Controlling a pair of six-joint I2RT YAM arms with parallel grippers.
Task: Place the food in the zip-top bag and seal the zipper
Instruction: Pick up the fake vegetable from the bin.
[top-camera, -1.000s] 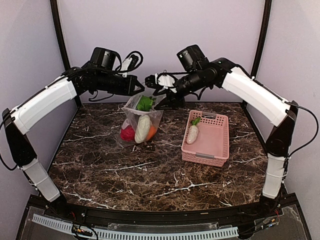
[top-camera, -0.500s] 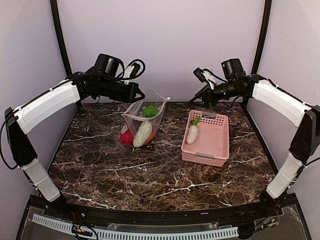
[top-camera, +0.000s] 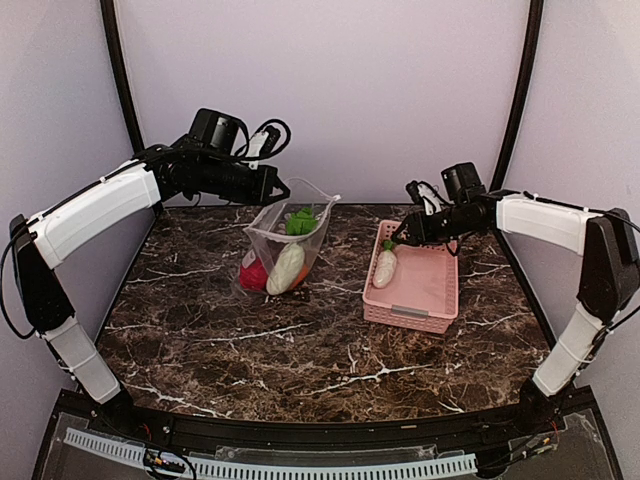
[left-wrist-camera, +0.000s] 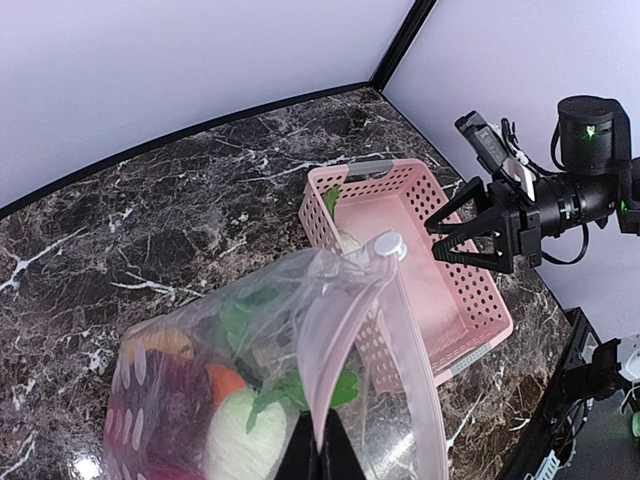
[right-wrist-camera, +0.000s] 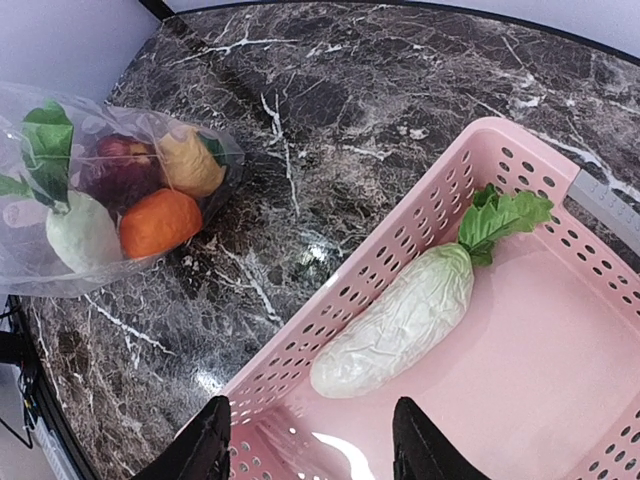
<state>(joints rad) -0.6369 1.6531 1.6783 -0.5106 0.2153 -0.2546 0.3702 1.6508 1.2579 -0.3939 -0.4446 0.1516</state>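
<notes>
The clear zip-top bag (top-camera: 285, 245) stands open at the table's middle back, holding a white oblong piece (top-camera: 286, 268), a green leafy piece (top-camera: 299, 221), a dark red piece (top-camera: 253, 272) and an orange (right-wrist-camera: 159, 222). My left gripper (left-wrist-camera: 318, 452) is shut on the bag's mouth edge and holds it up; the zipper (left-wrist-camera: 345, 330) strip curves away from the fingers. One white oblong piece with green leaves (right-wrist-camera: 400, 320) lies in the pink basket (top-camera: 432, 290). My right gripper (right-wrist-camera: 312, 440) is open, hovering above the basket's left wall near that piece.
The pink basket (right-wrist-camera: 560, 400) sits at the right of the dark marble table (top-camera: 250, 340). Purple walls and black corner posts close in the back and sides.
My right arm swung from the bag's mouth rightward and came down over the basket. The green leafy piece now lies in the bag. My left gripper stays holding the bag.
</notes>
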